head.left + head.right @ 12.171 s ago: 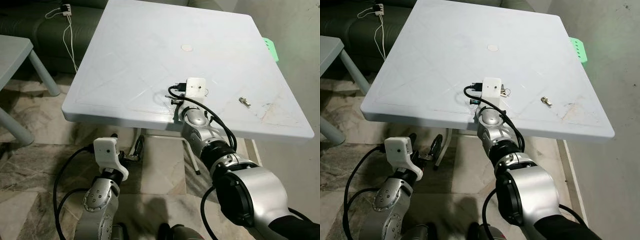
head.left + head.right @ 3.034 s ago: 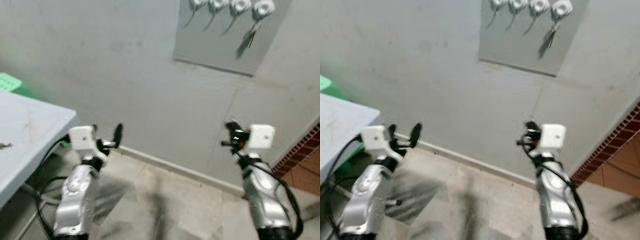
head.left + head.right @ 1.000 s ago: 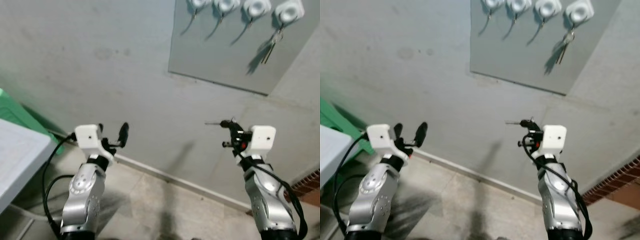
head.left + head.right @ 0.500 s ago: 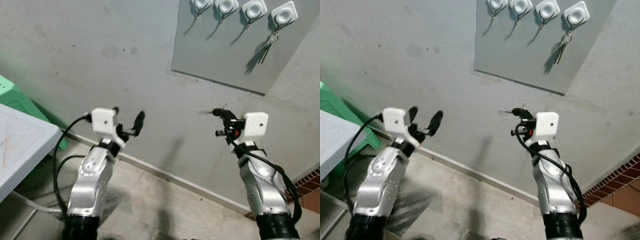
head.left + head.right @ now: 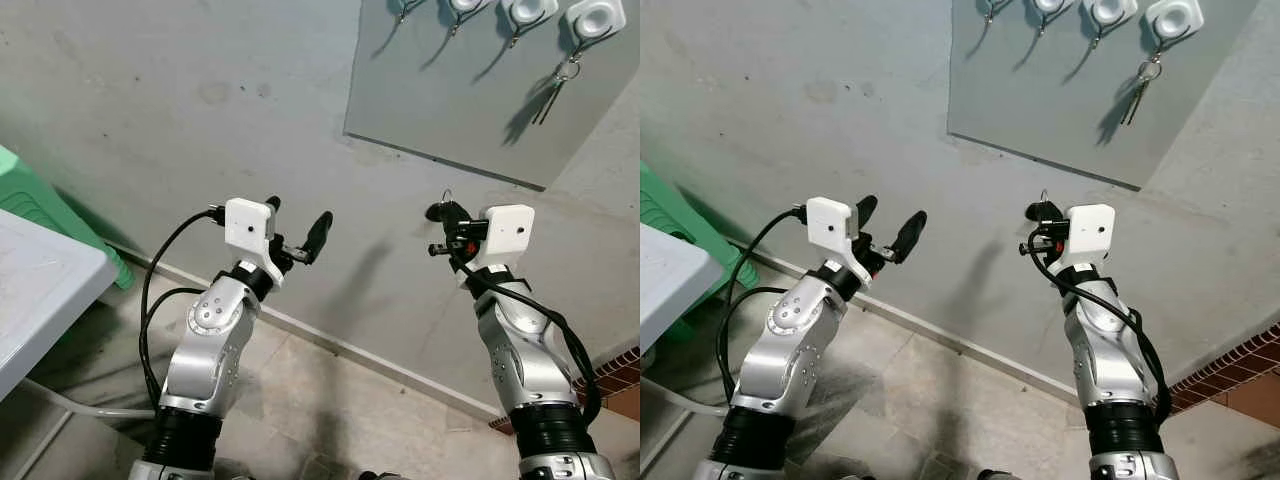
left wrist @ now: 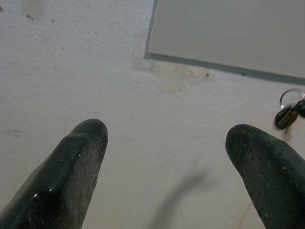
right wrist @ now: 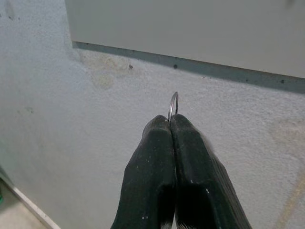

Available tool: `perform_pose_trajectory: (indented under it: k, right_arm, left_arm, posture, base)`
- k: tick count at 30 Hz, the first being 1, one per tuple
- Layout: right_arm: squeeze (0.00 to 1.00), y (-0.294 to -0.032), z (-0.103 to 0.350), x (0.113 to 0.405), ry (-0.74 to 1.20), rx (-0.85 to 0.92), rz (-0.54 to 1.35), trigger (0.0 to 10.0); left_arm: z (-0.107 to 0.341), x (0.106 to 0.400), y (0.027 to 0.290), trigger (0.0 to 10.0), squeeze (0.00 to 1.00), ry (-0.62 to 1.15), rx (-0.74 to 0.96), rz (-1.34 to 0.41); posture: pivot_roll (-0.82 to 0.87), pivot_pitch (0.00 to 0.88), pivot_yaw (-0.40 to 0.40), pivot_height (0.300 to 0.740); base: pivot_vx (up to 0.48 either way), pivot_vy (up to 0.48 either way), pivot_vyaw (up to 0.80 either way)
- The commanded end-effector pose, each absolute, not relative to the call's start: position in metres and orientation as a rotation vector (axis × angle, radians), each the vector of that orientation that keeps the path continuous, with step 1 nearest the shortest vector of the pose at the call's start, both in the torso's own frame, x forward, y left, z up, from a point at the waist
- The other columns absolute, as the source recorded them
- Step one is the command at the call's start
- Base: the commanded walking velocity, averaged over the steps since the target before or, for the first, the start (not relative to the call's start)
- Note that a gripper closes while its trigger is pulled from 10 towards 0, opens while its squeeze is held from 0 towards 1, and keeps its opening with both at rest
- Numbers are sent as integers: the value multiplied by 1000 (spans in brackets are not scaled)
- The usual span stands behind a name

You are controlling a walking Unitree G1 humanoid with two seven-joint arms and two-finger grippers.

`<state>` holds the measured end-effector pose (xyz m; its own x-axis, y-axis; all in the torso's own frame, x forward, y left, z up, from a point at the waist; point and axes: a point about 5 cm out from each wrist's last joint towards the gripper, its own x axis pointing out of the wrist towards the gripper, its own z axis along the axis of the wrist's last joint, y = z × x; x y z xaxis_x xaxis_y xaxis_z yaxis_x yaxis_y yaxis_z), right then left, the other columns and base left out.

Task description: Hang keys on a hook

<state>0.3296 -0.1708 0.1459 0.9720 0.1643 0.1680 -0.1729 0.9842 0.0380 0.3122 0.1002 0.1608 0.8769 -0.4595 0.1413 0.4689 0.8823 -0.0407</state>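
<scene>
A grey board (image 5: 470,90) on the wall carries a row of white hooks (image 5: 528,10) along its top. A set of keys (image 5: 555,88) hangs from the rightmost hook (image 5: 600,18). My right gripper (image 5: 440,212) is raised below the board's lower edge, shut on a key ring (image 7: 173,105). The ring's thin metal loop sticks up past the fingertips (image 7: 159,129), and whatever hangs from it is hidden. My left gripper (image 5: 297,215) is held up to its left, open and holding nothing, pointing at the bare wall.
A white table corner (image 5: 40,300) and a green stool (image 5: 30,190) are at the left. A pale skirting (image 5: 350,345) runs along the wall foot above the tiled floor (image 5: 330,420). Red brick (image 5: 615,385) shows at the lower right.
Both arms have risen nearer the wall, and the left one has moved right. The board now sits higher in the picture. The right gripper stays shut on the ring.
</scene>
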Motion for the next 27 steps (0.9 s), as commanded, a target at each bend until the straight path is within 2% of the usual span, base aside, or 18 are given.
perform_pose_trajectory:
  k: [1, 6, 14, 21, 27]
  right_arm:
    - [0, -175, 147, 330, -174, 55, 158, 10000]
    - [0, -181, 166, 343, -230, 49, 145, 10000]
    - [0, -178, 196, 363, -313, 51, 146, 10000]
    - [0, -174, 210, 373, -352, 50, 154, 10000]
    - [0, -183, 212, 371, -382, 41, 114, 10000]
  left_arm:
    - [168, 308, 97, 10000, 0, -160, -56, -511]
    - [186, 307, 89, 10000, 0, -207, -58, -556]
    - [189, 306, 82, 10000, 0, -205, -52, -610]
    - [193, 304, 76, 10000, 0, -210, -44, -642]
    - [205, 304, 74, 10000, 0, -235, -41, -666]
  posture:
    - [24, 125, -40, 740]
    - [26, 124, -33, 740]
    - [24, 125, -27, 740]
    - [26, 128, -26, 740]
    - [28, 134, -25, 740]
  base:
    - [0, 0, 0]
    - [0, 0, 0]
    - [0, 0, 0]
    - [0, 0, 0]
    - [0, 0, 0]
